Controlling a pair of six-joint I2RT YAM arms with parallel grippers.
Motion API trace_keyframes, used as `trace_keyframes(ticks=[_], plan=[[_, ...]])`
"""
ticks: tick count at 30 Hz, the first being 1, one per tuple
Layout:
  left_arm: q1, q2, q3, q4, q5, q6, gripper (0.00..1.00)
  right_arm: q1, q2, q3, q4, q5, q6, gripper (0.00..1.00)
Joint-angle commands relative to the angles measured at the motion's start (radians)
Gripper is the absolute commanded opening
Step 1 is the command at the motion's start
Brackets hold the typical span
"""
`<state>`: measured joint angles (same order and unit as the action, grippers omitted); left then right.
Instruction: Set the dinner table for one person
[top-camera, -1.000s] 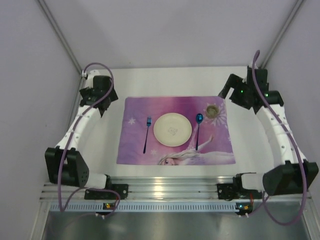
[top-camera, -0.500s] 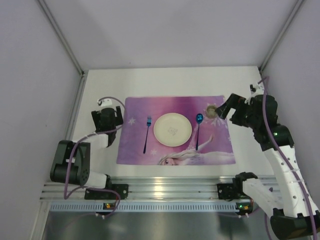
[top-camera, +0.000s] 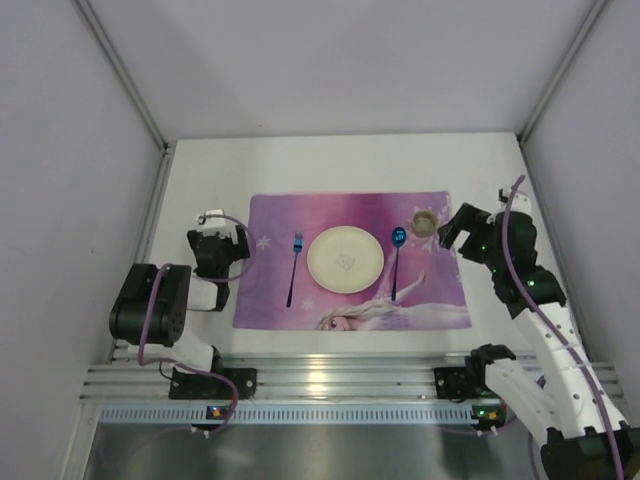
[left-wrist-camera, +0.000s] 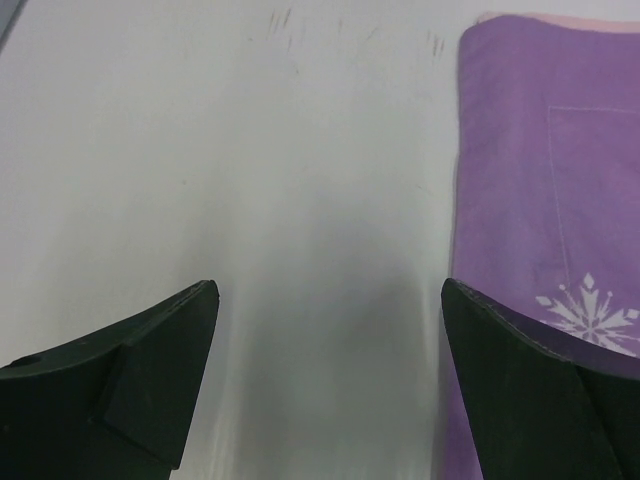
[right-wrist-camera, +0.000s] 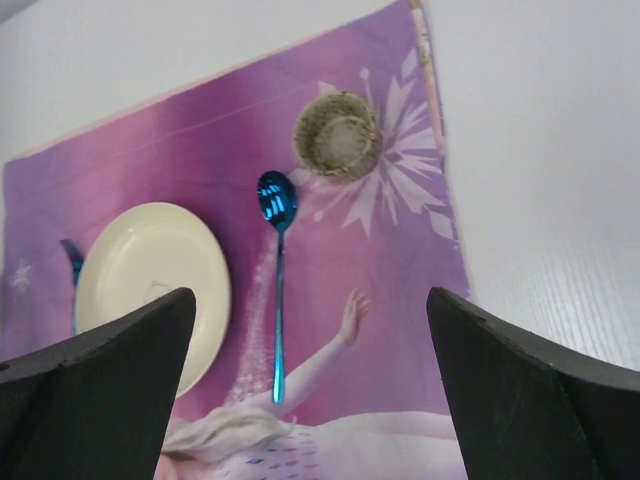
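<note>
The left claw (left-wrist-camera: 328, 300) stands spread wide, its two dark fingers well apart with nothing between them. Beneath it lies the bare surface of the large, smooth white rectangular worktop (top-camera: 330, 160). Its right finger sits over the left edge of the purple cloth placemat printed with a cartoon princess and white snowflakes (top-camera: 350, 205). In the top view this claw is low, just beside the mat's left border, with its arm folded close to its base.

The right claw (right-wrist-camera: 310, 300) is likewise spread wide and grips nothing. It hangs above the worktop just past the placemat's right edge, near the far right corner, tilted so that its camera looks across the mat.

The worktop fills the floor of the enclosure and carries the placemat at its middle. On the mat:
- A round cream plate (top-camera: 345, 258) sits at the centre.
- A blue metallic fork (top-camera: 294, 268) lies to the plate's left, tines pointing away from the arm bases.
- A shiny blue spoon (top-camera: 396, 262) lies to the plate's right, bowl at the far end.
- A small round olive-brown cup (top-camera: 425, 221) stands upright just beside the spoon's bowl, near the mat's far right corner.
</note>
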<state>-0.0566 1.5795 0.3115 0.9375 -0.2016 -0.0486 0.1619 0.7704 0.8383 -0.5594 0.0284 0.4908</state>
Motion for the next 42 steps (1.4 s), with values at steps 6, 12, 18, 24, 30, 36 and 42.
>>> trace_keyframes(ticks=[6,12,18,24,30,36,42], plan=[[0.001,-0.003,-0.008,0.192,0.034,0.009,0.98,0.01,0.05,-0.355,0.725,0.362,-0.334,1.0],[0.001,-0.004,-0.008,0.193,0.034,0.009,0.99,-0.004,0.249,-0.711,1.425,0.102,-0.72,1.0],[0.001,-0.003,-0.006,0.192,0.034,0.009,0.98,-0.031,0.553,-0.646,1.718,0.05,-0.641,1.0],[0.003,-0.003,-0.006,0.192,0.036,0.009,0.99,-0.07,0.676,-0.662,1.868,0.068,-0.597,1.0],[0.001,-0.003,-0.008,0.192,0.036,0.009,0.98,-0.073,0.679,-0.631,1.813,0.096,-0.58,1.0],[0.001,-0.004,-0.008,0.193,0.036,0.009,0.98,-0.074,0.679,-0.63,1.813,0.09,-0.581,1.0],[0.001,-0.003,-0.008,0.192,0.036,0.009,0.98,-0.076,0.679,-0.63,1.813,0.09,-0.581,1.0]])
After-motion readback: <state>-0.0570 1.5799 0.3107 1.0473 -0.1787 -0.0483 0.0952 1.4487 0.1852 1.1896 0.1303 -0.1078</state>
